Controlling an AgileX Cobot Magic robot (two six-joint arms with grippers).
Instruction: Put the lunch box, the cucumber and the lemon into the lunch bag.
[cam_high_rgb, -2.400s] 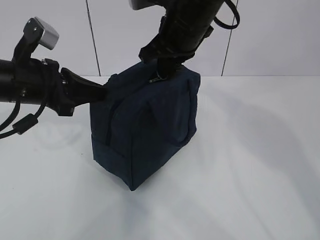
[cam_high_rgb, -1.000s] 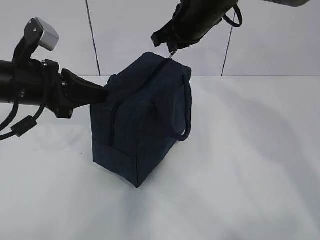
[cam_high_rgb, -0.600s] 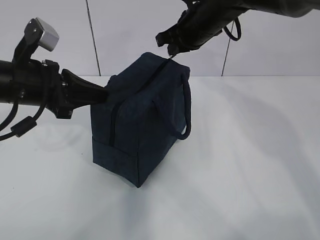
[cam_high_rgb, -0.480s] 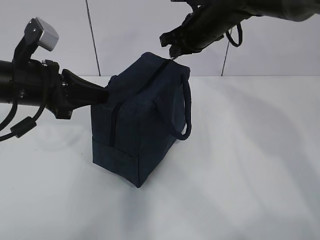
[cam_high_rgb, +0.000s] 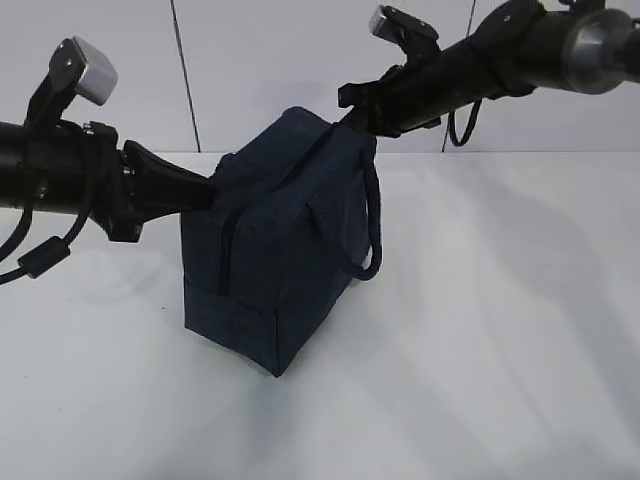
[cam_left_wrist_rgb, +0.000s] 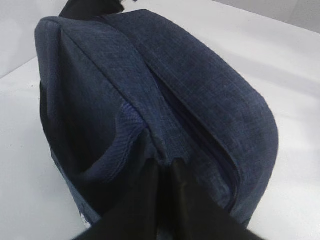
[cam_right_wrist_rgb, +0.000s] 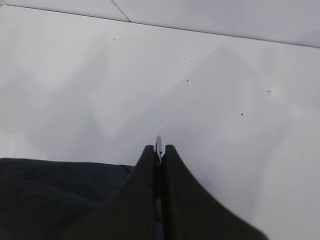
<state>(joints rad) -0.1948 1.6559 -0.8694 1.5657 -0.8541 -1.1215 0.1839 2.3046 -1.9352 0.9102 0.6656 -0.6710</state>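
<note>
The dark navy lunch bag (cam_high_rgb: 280, 250) stands on the white table, one loop handle (cam_high_rgb: 372, 230) hanging down its right side. My left gripper (cam_high_rgb: 212, 188) comes in from the left and is shut on a fold of fabric at the bag's end (cam_left_wrist_rgb: 200, 90); its fingers (cam_left_wrist_rgb: 179, 172) pinch the cloth at the zipper's end. My right gripper (cam_high_rgb: 350, 112) sits at the bag's upper far corner, shut on the metal zipper pull (cam_right_wrist_rgb: 158, 142), a sliver of which pokes out between its tips. The lunch box, the cucumber and the lemon are out of view.
The white table (cam_high_rgb: 480, 330) spreads out around the bag on all sides. A pale panelled wall (cam_high_rgb: 250, 60) rises just behind it. In the right wrist view the bag's top (cam_right_wrist_rgb: 50, 185) fills the lower left corner.
My right gripper has travelled along the bag's top to its far right corner with the zipper pull, and the right arm has swung lower. The left gripper kept its hold.
</note>
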